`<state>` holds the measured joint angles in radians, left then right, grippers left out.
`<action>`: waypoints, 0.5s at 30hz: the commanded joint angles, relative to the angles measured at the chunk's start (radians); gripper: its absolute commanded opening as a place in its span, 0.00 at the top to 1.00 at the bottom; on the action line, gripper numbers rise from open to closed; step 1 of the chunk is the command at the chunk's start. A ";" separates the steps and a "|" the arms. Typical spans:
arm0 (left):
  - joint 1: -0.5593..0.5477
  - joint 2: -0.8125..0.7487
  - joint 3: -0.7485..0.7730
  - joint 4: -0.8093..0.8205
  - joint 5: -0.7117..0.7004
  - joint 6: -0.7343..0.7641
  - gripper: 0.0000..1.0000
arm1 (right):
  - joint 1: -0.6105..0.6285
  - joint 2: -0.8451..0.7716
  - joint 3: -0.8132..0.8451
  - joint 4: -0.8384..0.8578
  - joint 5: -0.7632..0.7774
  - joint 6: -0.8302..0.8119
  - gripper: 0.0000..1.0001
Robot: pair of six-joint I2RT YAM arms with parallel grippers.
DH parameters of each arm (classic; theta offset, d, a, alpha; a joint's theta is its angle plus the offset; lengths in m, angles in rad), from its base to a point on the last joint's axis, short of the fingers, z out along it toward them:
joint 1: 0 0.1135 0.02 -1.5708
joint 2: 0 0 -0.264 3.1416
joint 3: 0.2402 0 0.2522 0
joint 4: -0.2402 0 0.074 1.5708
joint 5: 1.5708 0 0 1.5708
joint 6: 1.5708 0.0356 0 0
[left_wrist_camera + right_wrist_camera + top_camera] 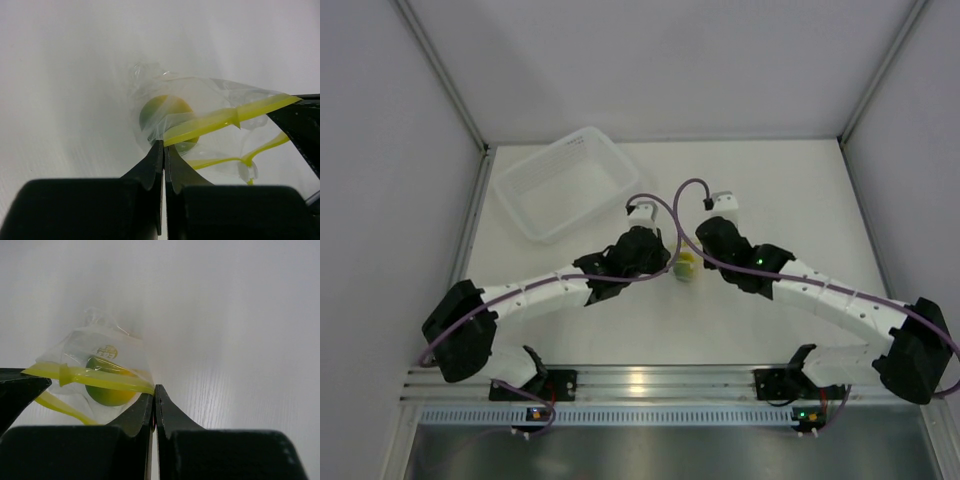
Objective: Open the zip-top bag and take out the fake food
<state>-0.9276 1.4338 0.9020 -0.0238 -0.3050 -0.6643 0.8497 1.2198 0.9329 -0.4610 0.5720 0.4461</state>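
Observation:
The clear zip-top bag (210,107) hangs between my two grippers, its mouth pulled apart so the yellow zip strip (225,117) shows as two separate lines. The yellow-green fake food (162,112) sits inside it, and shows in the top view (685,267) and the right wrist view (107,390). My left gripper (164,145) is shut on one side of the bag's zip edge. My right gripper (154,389) is shut on the other end of the same zip edge (95,378). In the top view the left gripper (660,262) and right gripper (708,250) flank the fruit.
A translucent white basket (563,182) stands at the back left of the white table (790,190). Grey walls close the table on three sides. The arm bases sit on a metal rail (650,385) at the near edge.

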 commanded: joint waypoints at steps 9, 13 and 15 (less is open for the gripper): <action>0.118 -0.147 -0.166 -0.093 -0.019 -0.066 1.00 | -0.072 -0.014 0.007 -0.094 0.089 -0.061 1.00; 0.139 -0.182 -0.209 -0.085 0.012 -0.070 1.00 | -0.072 -0.008 0.021 -0.100 0.077 -0.058 1.00; 0.139 -0.177 -0.203 -0.079 0.088 -0.061 1.00 | -0.063 -0.011 0.030 -0.070 -0.007 -0.049 1.00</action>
<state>-0.8463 1.2758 0.7387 0.0452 -0.1612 -0.7612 0.8448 1.2270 0.9314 -0.4488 0.4511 0.4377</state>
